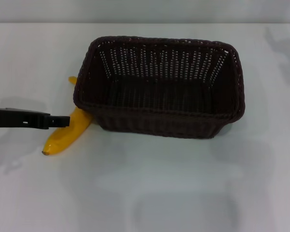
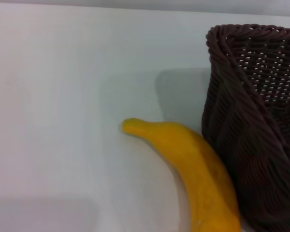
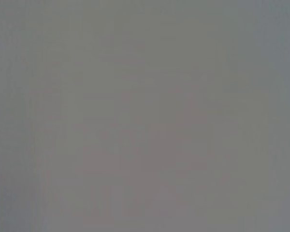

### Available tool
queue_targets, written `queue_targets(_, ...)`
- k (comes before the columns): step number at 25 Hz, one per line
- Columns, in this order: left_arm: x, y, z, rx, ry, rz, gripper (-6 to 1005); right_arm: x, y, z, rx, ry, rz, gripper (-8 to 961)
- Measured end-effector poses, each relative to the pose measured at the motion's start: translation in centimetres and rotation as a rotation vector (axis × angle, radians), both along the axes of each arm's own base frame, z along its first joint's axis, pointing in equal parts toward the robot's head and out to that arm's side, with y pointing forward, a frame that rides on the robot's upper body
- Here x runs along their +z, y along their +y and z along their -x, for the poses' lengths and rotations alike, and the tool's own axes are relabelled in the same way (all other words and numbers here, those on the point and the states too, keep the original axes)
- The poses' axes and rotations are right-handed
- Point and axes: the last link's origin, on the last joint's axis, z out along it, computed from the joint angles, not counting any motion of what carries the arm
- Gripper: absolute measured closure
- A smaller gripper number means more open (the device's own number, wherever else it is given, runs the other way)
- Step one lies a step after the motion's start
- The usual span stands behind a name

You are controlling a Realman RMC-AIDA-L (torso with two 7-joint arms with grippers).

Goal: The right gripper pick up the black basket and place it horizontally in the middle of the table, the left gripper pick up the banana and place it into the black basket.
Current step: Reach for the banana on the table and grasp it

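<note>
- Head view: the black basket (image 1: 159, 87) stands upright on the table (image 1: 150, 193), open side up, its long sides running across the view, about in the middle of the table.
- Head view: the banana (image 1: 67, 136) lies on the table at the basket's left end, outside it, its upper part tucked against the basket's near-left corner and its dark tip pointing away from the basket toward the near edge.
- Head view: the left gripper (image 1: 63, 121) reaches in from the left of the basket, its black fingertips at the banana's middle; whether its jaws are apart or together I cannot tell.
- Left wrist view: the banana (image 2: 193, 169) lies close below, pressed along the woven corner of the basket (image 2: 256, 121), on the table (image 2: 53, 96).
- Right wrist view: only a plain grey surface shows; the right gripper is not seen in any view.
</note>
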Motion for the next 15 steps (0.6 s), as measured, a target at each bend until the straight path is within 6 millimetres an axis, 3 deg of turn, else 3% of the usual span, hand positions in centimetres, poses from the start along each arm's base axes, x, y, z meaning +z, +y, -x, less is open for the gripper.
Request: queue_targets(15,-0.81,0.00,-0.11,0.002,-0.011,0.050,318,-0.08,-0.14,0.34,0.010,-0.002,-0.001,203)
